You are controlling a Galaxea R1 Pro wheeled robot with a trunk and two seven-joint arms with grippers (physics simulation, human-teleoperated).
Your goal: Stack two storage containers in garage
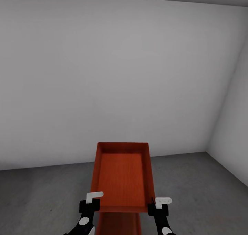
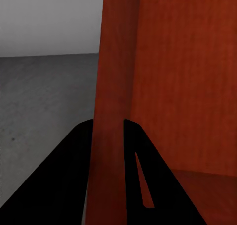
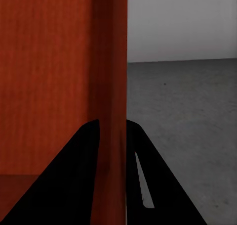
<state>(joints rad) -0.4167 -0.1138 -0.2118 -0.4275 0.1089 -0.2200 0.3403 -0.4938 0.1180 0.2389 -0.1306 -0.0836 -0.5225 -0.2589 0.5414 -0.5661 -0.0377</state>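
Note:
One red-orange open-topped storage container (image 1: 121, 173) hangs in front of me above the dark grey garage floor (image 1: 41, 193), long side pointing away. My left gripper (image 1: 90, 202) is shut on its left wall near the near corner, and my right gripper (image 1: 157, 204) is shut on its right wall. In the left wrist view the thin red wall (image 2: 111, 86) runs between the black fingers (image 2: 64, 180). The right wrist view has the wall (image 3: 111, 86) pinched the same way. A second red-orange surface (image 1: 119, 225) lies below the held container, between my arms; whether they touch I cannot tell.
A plain white wall (image 1: 103, 73) stands straight ahead, close behind the container. Another white wall (image 1: 234, 125) closes the right side, meeting it in a corner at the far right. Bare concrete spreads to the left and right of the container.

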